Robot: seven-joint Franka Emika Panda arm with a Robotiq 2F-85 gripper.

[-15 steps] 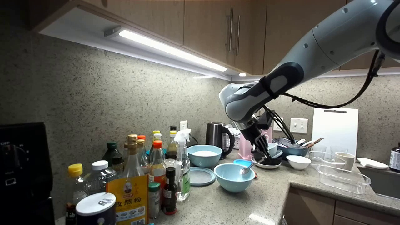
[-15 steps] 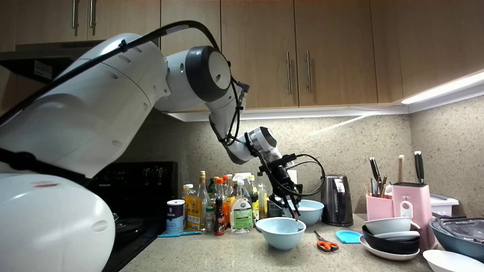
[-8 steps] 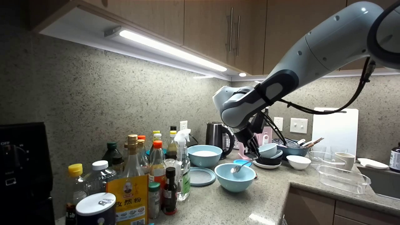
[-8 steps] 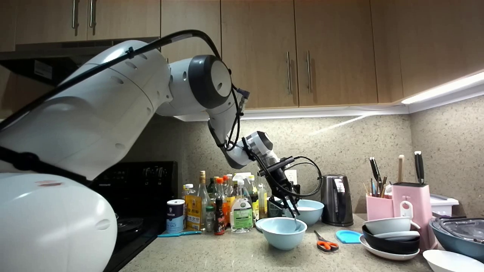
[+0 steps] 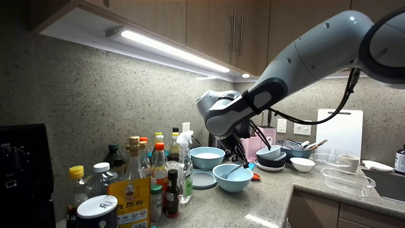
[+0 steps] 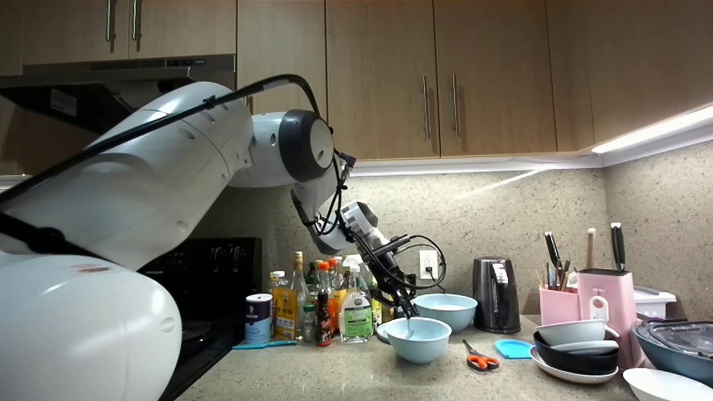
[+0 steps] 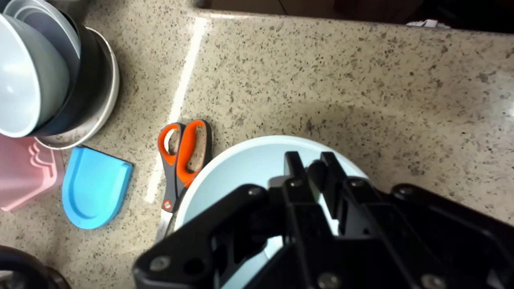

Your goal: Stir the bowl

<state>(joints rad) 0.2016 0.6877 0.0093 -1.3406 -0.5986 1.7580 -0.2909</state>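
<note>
One tool (image 7: 311,159) holding one spoon (image 5: 232,171) in one bowl (image 5: 233,185).

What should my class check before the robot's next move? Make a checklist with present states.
1. Jaws shut on the long silvery-grey spoon: ok.
2. Its lower end inside the light-blue round bowl: ok.
3. Bowl upright on the speckled counter: ok.
4. Orange-handled metal scissors well away from the bowl: not ok; they lie close beside it.
5. Contents to stir: cannot tell; the bottom is partly hidden.
</note>
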